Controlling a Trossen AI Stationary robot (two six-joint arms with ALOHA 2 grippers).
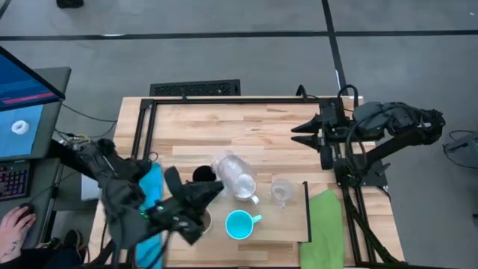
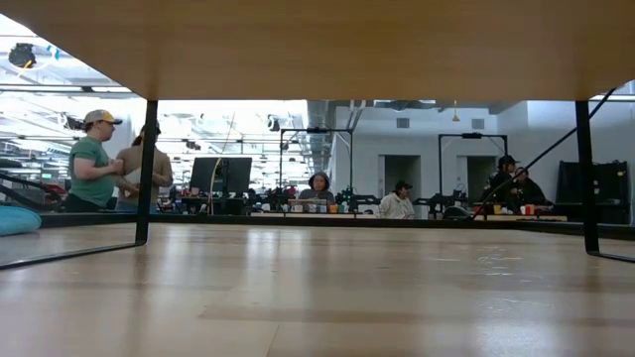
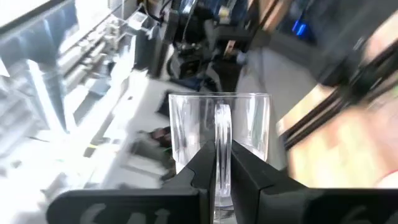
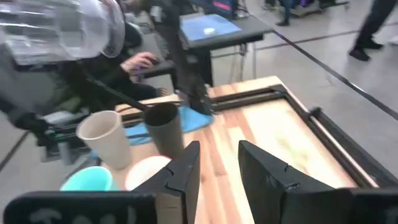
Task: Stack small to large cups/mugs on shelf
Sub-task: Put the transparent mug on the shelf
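Above the back edge of the light-wood shelf (image 1: 246, 131), the left gripper (image 3: 222, 155) pinches the handle of a clear glass (image 1: 234, 175) — lifted and tilted over the white handled mug (image 1: 240, 224). The right gripper (image 4: 219, 163) waits narrowly parted well behind the shelf.
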